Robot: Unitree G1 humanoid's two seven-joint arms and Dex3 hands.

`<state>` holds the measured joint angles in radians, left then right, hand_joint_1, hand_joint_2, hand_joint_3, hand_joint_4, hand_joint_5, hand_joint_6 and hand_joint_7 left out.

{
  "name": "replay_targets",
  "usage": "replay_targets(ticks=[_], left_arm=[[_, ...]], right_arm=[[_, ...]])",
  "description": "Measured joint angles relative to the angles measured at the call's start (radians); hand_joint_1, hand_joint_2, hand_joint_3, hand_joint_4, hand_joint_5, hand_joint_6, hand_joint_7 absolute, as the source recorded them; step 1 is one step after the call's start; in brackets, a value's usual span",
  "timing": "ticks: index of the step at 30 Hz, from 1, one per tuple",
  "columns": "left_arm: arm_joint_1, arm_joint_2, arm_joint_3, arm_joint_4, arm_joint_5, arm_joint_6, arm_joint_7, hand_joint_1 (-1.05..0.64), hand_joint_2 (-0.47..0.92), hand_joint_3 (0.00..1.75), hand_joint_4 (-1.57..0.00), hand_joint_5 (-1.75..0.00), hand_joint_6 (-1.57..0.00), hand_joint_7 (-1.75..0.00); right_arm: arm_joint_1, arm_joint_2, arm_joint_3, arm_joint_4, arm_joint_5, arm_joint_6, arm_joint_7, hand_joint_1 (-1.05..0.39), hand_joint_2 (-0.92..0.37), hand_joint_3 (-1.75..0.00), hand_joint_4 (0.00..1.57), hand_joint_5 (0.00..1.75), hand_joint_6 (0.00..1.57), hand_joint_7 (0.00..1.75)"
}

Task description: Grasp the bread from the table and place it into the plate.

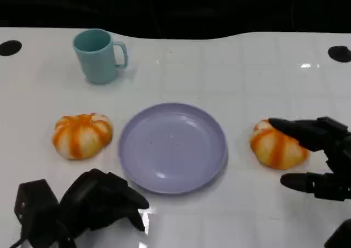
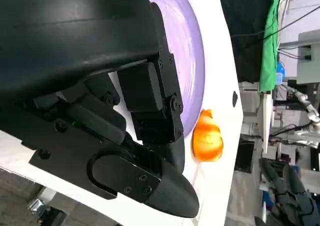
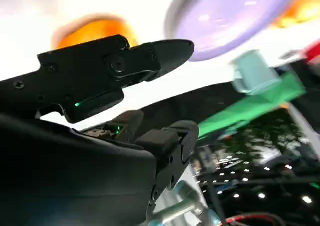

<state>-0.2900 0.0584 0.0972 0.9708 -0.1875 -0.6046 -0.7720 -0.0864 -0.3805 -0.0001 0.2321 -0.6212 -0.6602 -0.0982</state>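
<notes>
White and glossy, the tabletop carries a lilac plate at its middle, nothing on it. One orange-striped bread lies just beside the plate toward the right edge; the right hand has its fingers spread above it, one over its top, not yet clasping it. Another bread sits toward the left edge. A teal mug stands near the far edge. The left hand rests at the near edge, fingers curled in, holding nothing.

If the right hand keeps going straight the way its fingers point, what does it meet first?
Most likely nothing on the table: the right hand points level, above the right bread, one finger already over its top. The plate lies beyond.
</notes>
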Motion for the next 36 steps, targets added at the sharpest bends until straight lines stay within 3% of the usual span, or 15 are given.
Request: replay_targets(ticks=[9, 15, 21, 36], left_arm=[[0.000, -0.002, -0.002, -0.001, -0.001, 0.000, 0.000, -1.05, 0.85, 0.00, -1.26, -0.90, -1.57, -0.04], [0.001, -0.002, -0.001, -0.002, -0.003, 0.001, -0.001, -1.05, 0.85, 0.00, -1.25, -0.90, -1.57, -0.04], [0.004, -0.008, -0.001, -0.012, -0.007, 0.013, -0.002, -1.05, 0.83, 0.00, -1.26, -0.89, -1.57, -0.04], [0.017, -0.009, -0.003, -0.043, -0.010, 0.020, -0.001, -1.05, 0.84, 0.00, -1.26, -0.90, -1.57, -0.03]], right_arm=[[-0.009, -0.040, 0.047, -0.081, -0.150, 0.201, -0.015, -0.72, -0.90, -0.01, 0.09, 0.29, 0.22, 0.01], [-0.035, -0.060, 0.103, -0.086, -0.179, 0.270, -0.013, -0.73, -0.89, 0.00, 0.11, 0.30, 0.23, 0.01], [-0.148, -0.050, 0.217, 0.031, -0.229, 0.368, 0.020, -0.75, -0.90, 0.00, 0.12, 0.31, 0.21, 0.00], [-0.322, -0.004, 0.384, 0.329, -0.251, 0.433, -0.039, -0.76, -0.91, 0.00, 0.10, 0.30, 0.20, 0.00]])
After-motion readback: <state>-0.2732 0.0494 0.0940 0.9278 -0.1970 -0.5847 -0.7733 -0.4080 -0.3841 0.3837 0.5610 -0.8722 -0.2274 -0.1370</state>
